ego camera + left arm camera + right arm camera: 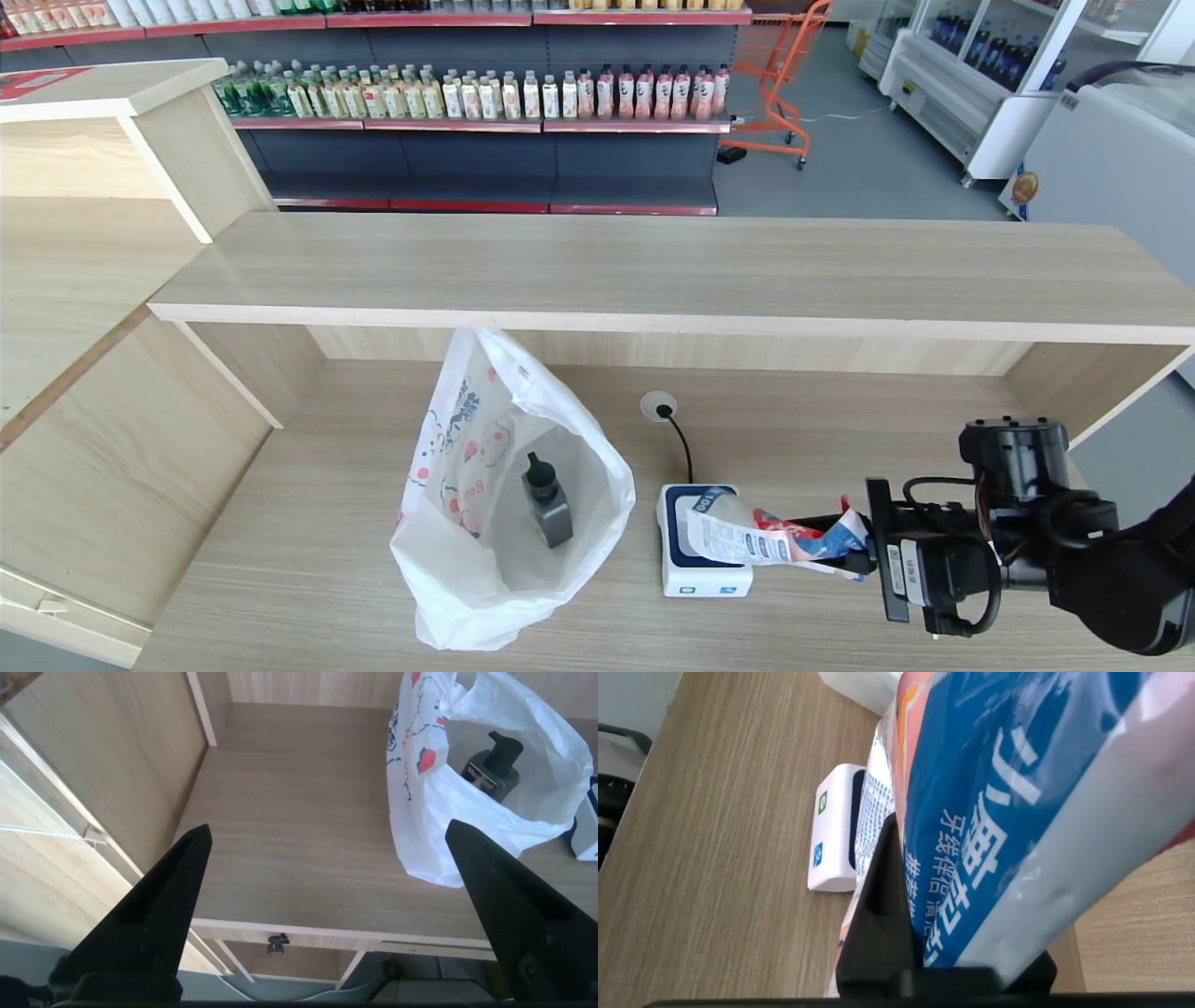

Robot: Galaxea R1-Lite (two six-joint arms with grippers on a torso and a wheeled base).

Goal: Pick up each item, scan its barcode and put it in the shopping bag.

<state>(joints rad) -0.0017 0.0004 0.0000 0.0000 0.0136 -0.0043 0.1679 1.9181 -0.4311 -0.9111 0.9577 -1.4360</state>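
I read my right gripper (pixel 920 924) as clamped on a glossy blue, orange and white plastic packet (pixel 1036 812), with one black finger (pixel 882 905) pressed against its side. Beyond the finger, a white box-shaped scanner with a dark top panel (pixel 831 831) lies flat on the wood-grain counter (pixel 719 859). The packet's far end overlaps the scanner. The edge of a white plastic bag (pixel 859 683) lies past the scanner.

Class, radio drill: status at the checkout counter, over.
Right pincer shut on packet, over scanner. Left pincer open, empty. Bottle already in shopping bag. Nothing blocking.
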